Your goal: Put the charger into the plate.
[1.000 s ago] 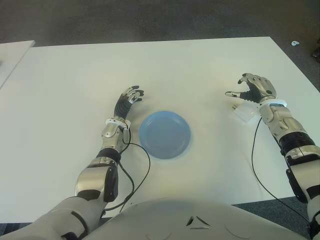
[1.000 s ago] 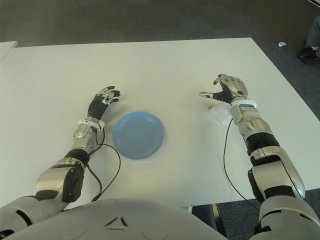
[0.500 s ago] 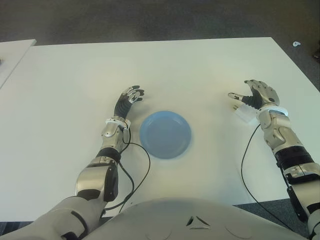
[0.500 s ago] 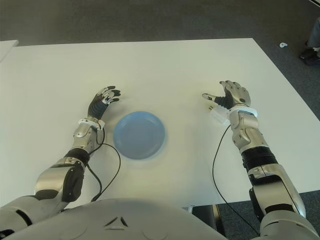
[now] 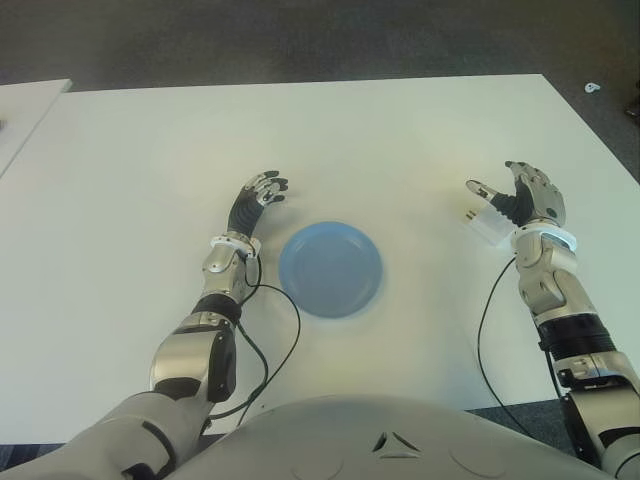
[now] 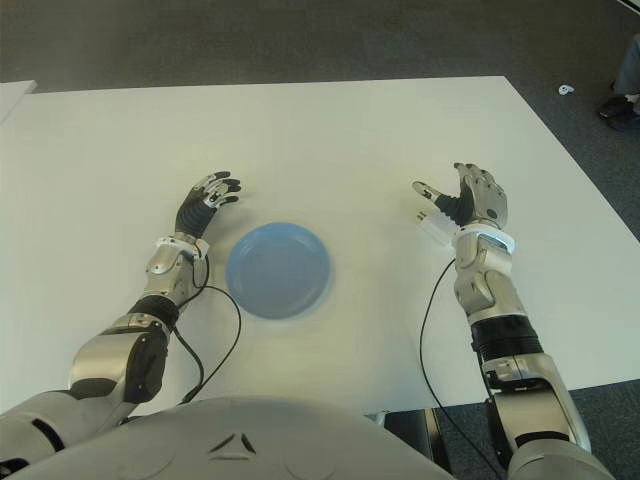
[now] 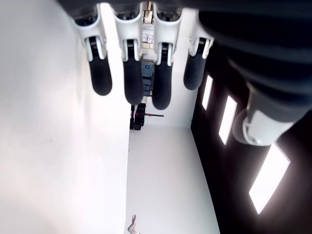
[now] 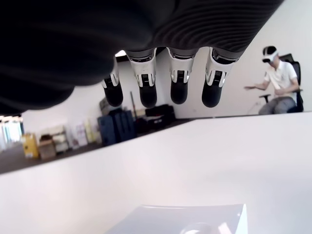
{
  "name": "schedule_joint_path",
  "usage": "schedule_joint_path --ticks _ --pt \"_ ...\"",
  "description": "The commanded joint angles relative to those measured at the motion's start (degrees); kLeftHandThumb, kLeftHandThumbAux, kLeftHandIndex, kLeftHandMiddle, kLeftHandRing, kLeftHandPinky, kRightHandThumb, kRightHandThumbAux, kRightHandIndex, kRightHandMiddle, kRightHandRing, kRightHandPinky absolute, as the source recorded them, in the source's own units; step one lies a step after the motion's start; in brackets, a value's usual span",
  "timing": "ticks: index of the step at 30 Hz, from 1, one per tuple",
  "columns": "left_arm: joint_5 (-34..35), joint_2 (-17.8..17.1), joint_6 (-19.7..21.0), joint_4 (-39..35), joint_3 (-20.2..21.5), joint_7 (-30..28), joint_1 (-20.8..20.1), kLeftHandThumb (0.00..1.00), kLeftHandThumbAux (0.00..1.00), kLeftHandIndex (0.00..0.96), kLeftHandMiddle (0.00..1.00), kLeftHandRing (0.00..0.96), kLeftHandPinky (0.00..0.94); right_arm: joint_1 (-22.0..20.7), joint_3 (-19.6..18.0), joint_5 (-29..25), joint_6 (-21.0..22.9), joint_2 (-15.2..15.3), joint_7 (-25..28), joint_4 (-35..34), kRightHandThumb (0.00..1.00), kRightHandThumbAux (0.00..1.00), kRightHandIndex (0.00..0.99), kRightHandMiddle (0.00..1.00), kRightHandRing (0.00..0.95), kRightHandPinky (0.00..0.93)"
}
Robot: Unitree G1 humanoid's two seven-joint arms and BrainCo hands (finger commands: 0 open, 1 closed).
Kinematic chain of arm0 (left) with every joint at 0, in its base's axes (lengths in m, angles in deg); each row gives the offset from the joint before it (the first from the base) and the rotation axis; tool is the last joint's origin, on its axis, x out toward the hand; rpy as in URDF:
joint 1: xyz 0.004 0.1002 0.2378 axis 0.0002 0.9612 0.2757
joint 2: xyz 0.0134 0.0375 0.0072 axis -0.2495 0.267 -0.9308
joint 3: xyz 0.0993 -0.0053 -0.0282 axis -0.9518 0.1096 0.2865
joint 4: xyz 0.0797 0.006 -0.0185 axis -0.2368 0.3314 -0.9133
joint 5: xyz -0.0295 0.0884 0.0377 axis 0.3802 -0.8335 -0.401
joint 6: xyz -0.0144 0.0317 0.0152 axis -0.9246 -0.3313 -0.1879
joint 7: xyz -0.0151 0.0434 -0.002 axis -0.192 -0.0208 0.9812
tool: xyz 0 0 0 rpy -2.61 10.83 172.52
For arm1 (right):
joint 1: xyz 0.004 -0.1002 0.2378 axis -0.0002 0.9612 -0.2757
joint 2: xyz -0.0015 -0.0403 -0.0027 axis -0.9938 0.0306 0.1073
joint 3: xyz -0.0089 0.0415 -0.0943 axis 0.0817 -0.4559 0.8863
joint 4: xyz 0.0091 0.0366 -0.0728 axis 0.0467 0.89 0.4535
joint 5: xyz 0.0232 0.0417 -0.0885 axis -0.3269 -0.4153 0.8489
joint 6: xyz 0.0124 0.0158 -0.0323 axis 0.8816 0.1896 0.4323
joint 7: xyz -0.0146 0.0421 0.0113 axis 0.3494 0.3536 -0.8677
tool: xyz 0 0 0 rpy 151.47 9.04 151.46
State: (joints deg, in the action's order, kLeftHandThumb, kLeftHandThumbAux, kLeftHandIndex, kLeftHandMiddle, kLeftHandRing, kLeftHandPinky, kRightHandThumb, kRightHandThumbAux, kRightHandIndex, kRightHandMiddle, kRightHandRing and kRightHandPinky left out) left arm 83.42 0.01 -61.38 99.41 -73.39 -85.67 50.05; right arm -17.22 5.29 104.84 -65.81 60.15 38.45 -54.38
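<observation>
The white charger [image 5: 487,222] lies on the white table [image 5: 380,140], its prongs pointing left. My right hand [image 5: 500,188] hovers open just over its far right side, fingers spread and pointing away from me; I cannot tell if the palm touches it. In the right wrist view the fingers [image 8: 177,83] hang straight, and the charger [image 8: 195,222] sits below them, ungrasped. The blue plate [image 5: 330,268] sits empty at the table's middle, well left of the charger. My left hand [image 5: 265,188] shows open just left of the plate.
Thin black cables [image 5: 492,300] trail from both wrists over the table's near part. A second white table [image 5: 25,110] stands at the far left. The table's right edge runs close beside my right arm. A seated person [image 8: 278,87] shows far off.
My right forearm has swung in toward my body, and the hand has turned from pointing left to pointing away, shifting slightly right. The charger, the plate and the left hand have stayed put.
</observation>
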Motion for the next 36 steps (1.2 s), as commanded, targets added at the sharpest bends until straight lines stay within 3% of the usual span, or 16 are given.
schedule_joint_path --ticks 1,19,26,36 --pt "0.4 -0.2 1.9 0.9 0.2 -1.3 1.3 0.062 0.565 0.255 0.316 0.301 0.292 3.0 -1.1 0.0 3.0 -2.9 -1.0 -3.6 0.325 0.124 0.000 0.000 0.000 0.000" --pt "0.4 -0.2 1.8 0.6 0.1 -1.5 1.2 0.060 0.559 0.256 0.316 0.304 0.298 6.8 1.4 6.9 16.8 -7.3 5.0 -15.3 0.271 0.123 0.000 0.000 0.000 0.000" --pt "0.8 -0.1 1.8 0.6 0.4 -2.1 1.2 0.060 0.557 0.257 0.318 0.310 0.303 7.2 2.4 7.6 17.7 -8.0 6.2 -15.4 0.270 0.121 0.000 0.000 0.000 0.000" --pt "0.5 -0.2 0.9 0.6 0.4 -1.8 1.3 0.056 0.555 0.258 0.316 0.306 0.299 6.7 3.0 6.0 15.3 -8.5 5.3 -10.5 0.285 0.115 0.000 0.000 0.000 0.000"
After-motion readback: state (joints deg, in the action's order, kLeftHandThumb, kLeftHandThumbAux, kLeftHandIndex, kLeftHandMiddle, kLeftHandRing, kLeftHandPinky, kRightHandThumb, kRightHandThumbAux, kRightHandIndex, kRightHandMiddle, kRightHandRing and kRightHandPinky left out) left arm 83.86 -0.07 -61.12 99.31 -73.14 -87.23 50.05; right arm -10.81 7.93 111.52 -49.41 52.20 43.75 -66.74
